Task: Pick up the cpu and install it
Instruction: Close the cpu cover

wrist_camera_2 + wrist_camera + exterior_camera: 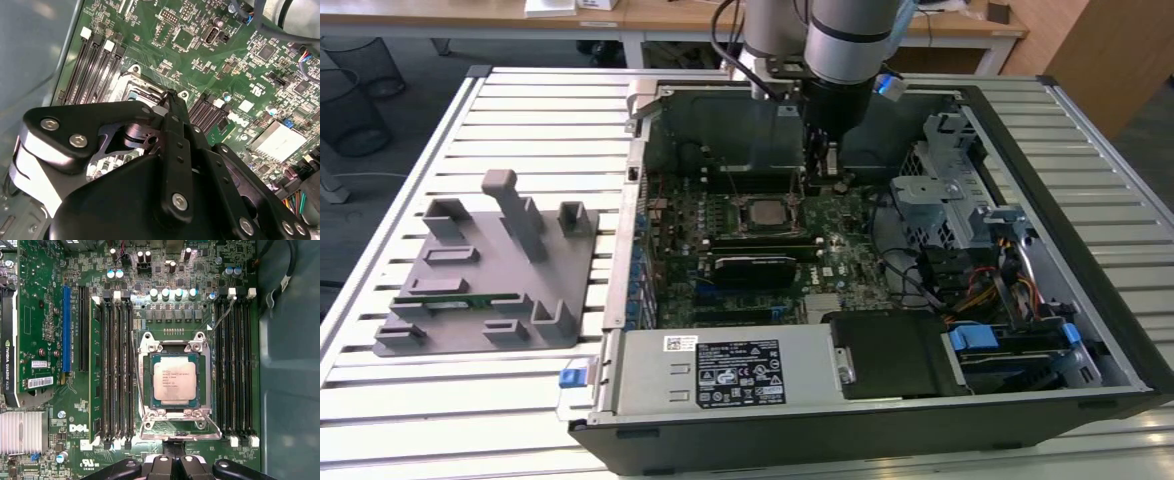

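Cpu (174,380) lay flat in the socket (172,346) on the board (45,315), silver top up, square to the metal frame around it. Black memory slots (115,370) ran along both sides of the socket, all but one of them bare. Could not tell whether the frame was latched over the chip. In the exterior view the gripper (833,182) hung point-down above the board, near the socket, on the exterior view's right of it and towards the back wall of the case (854,445); it was not touching the cpu. In the first wrist view the fingers (161,465) sat pressed together with nothing between them, beside the socket's edge. The second wrist view showed the black gripper body over the board with the fingertip end near one corner of the socket. The case lay open on a slatted table (520,110). On the exterior view's left stood a grey fixture (467,330), well apart from the case, with a green memory stick (470,298) lying on it.
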`<move>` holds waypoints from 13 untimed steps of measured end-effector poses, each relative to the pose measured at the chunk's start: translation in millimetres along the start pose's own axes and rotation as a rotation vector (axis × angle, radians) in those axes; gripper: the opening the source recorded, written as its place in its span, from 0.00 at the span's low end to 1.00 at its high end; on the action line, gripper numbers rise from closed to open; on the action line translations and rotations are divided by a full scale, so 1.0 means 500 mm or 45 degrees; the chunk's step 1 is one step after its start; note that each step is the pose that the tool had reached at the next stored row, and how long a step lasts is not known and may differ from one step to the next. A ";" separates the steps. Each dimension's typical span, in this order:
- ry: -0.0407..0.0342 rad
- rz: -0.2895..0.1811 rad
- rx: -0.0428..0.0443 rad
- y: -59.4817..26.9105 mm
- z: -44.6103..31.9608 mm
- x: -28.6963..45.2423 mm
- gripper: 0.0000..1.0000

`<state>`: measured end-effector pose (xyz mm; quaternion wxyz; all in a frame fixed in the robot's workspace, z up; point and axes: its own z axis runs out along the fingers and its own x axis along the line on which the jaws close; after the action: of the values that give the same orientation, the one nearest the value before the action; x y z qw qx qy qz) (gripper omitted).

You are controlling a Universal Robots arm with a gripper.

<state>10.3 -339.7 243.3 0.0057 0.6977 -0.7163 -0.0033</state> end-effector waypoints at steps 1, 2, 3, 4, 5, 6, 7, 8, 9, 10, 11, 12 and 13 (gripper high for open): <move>-0.0001 0.000 0.000 0.000 0.000 0.000 0.11; 0.0000 0.000 0.000 0.001 0.000 0.000 0.11; -0.0001 0.000 0.000 0.002 0.000 0.000 0.11; -0.0001 0.000 0.000 0.003 0.000 0.000 0.11; -0.0001 0.000 0.000 0.005 0.001 0.000 0.11; -0.0001 0.000 0.000 0.007 0.001 0.000 0.11; 0.0000 0.000 0.000 0.010 0.001 0.000 0.11; 0.0000 0.000 0.000 0.012 0.001 0.000 0.11; -0.0001 0.000 0.000 0.015 0.001 0.000 0.11; -0.0001 0.000 0.000 0.018 0.002 0.000 0.11; -0.0003 0.000 0.000 0.021 0.002 0.001 0.11; -0.0005 0.000 0.000 0.026 0.003 0.001 0.11; -0.0002 0.000 0.000 0.030 0.004 0.001 0.11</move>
<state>-4.7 -339.7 241.3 0.0056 0.6977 -0.7163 -0.0034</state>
